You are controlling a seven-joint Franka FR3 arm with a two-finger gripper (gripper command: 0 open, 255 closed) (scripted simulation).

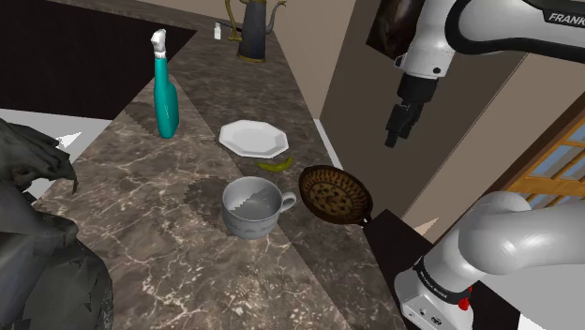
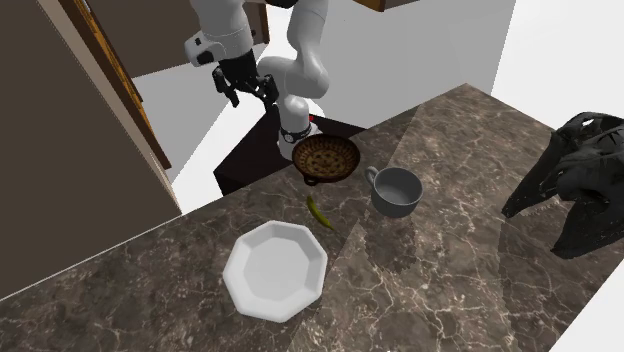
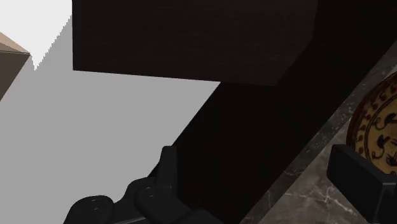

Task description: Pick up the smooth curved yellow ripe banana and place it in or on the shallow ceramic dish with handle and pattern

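Note:
The banana [image 1: 275,164] [image 2: 318,211] is small, curved and yellow-green. It lies on the marble counter between the white plate and the patterned dish. That dish [image 1: 335,194] [image 2: 325,158] [image 3: 379,130] is shallow, brown and gold, with a short handle, and sits at the counter's edge by my stand. My black gripper [image 1: 397,127] [image 2: 232,88] [image 3: 254,162] hangs high in the air off the counter's edge, beside the dish and well away from the banana. Its fingers [image 3: 167,167] stand apart, open, with nothing between them.
A white octagonal plate [image 1: 253,138] [image 2: 275,270] and a grey mug [image 1: 251,206] [image 2: 396,190] flank the banana. A teal spray bottle [image 1: 166,94] and a dark pitcher [image 1: 253,33] stand farther back. A dark statue [image 1: 37,234] [image 2: 580,180] looms at one end. The black stand [image 3: 191,38] lies below my gripper.

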